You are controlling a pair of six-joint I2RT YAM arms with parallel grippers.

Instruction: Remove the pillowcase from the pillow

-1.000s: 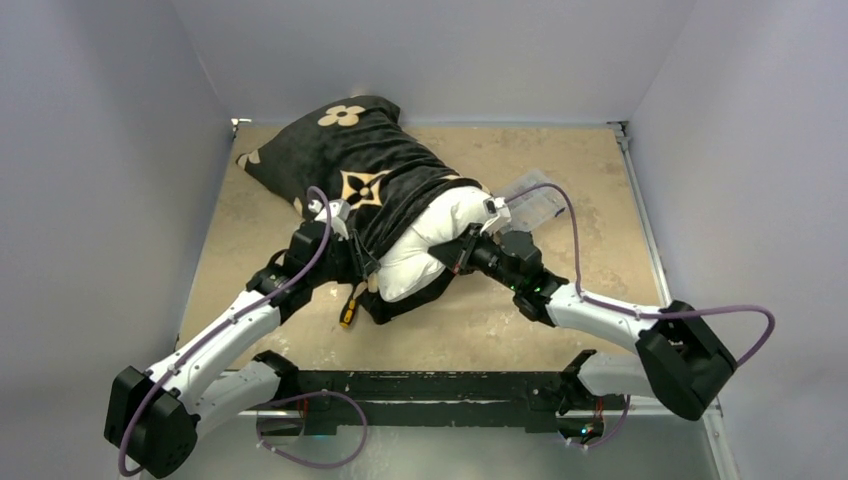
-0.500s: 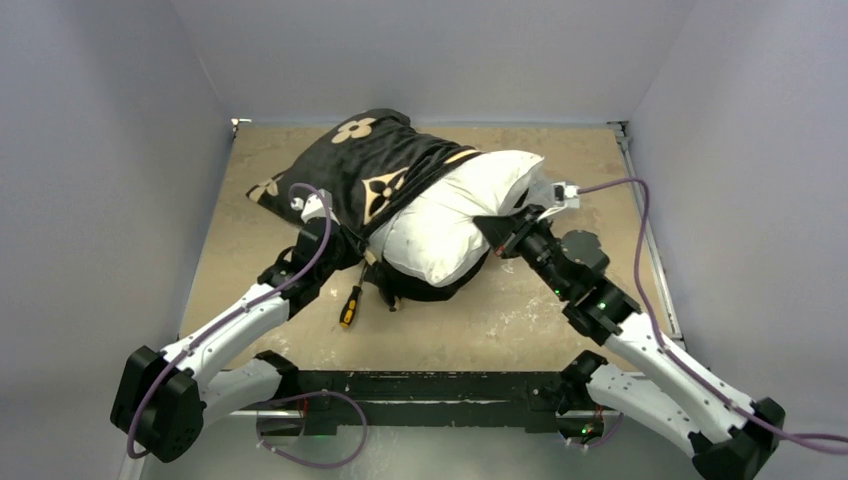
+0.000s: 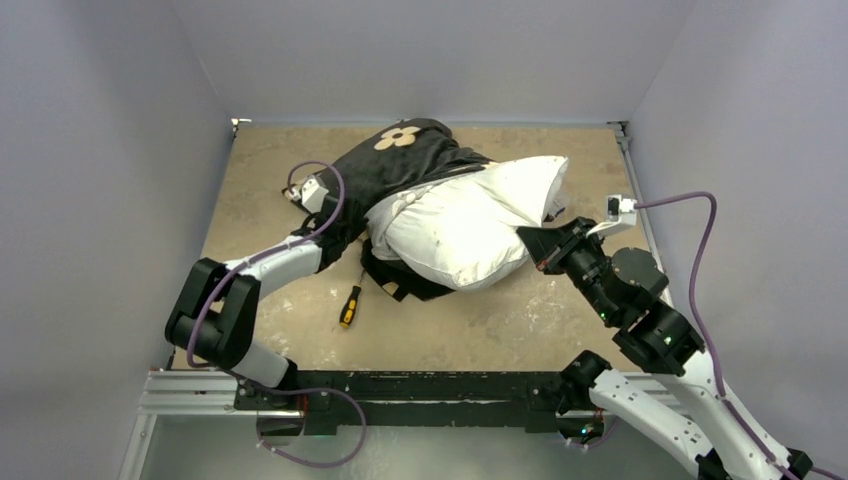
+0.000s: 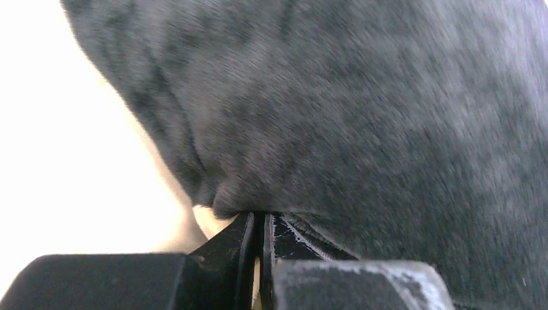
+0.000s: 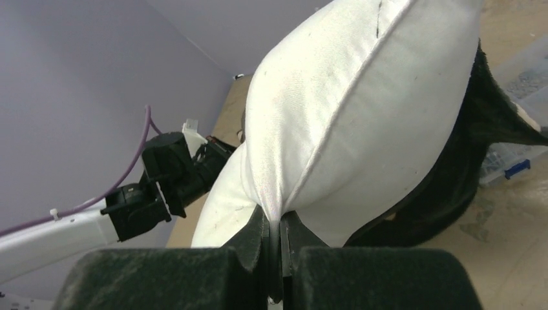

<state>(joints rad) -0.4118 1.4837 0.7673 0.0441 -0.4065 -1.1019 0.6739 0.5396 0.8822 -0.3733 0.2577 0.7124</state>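
On the left, the left gripper (image 4: 262, 223) is clamping a fold of the black pillowcase (image 3: 410, 160), which is bunching over the far-left end of the pillow (image 3: 460, 225). To the right, the right gripper (image 5: 279, 227) is pinching that white cushion's near-right corner.

Pretty clearly a robotics lab test cell

Plain pale lavender panels (image 3: 430, 60) box in the back and both sides of the frame, and the floor of it is one scuffed, stained tan tabletop (image 3: 500, 320). Along the bottom edge there's a black crossbar (image 3: 430, 385) and a bare aluminium rail (image 3: 190, 390), with a white-and-black left arm (image 3: 270, 268) and right arm (image 3: 650, 320) coming up from there, each trailing a purple cable (image 3: 690, 215). A yellow-handled screwdriver (image 3: 349, 305) lies loose lower left of centre. The right wrist view catches a clear plastic storage box (image 5: 526, 77) with a blue latch at its right edge.
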